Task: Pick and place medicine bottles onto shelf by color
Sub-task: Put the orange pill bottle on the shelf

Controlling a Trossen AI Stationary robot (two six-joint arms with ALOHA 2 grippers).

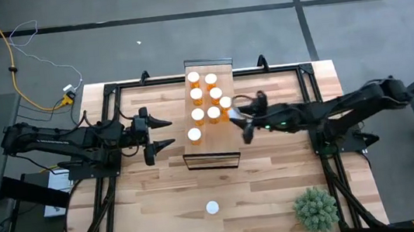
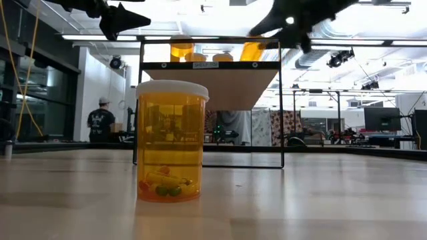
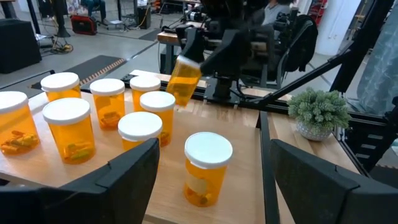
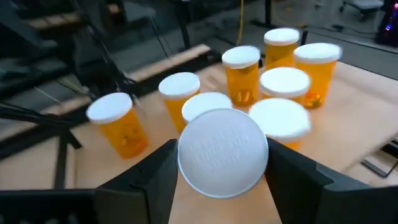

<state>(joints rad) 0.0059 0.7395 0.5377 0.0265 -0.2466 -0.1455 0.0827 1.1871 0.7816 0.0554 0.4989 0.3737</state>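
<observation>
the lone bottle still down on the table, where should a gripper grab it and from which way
Grip the lone bottle across its orange wall just under the white cap, coming straight down from above. It stands upright with open table all around it, so the fingers can straddle its round body freely. The cap's wider rim would help keep it from slipping out.

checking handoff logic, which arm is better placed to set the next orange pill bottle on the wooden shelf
Right. The right gripper already grips a white-capped translucent orange pill bottle at the edge of the light-wood shelf. The left gripper hangs open and empty beside the shelf.
</observation>
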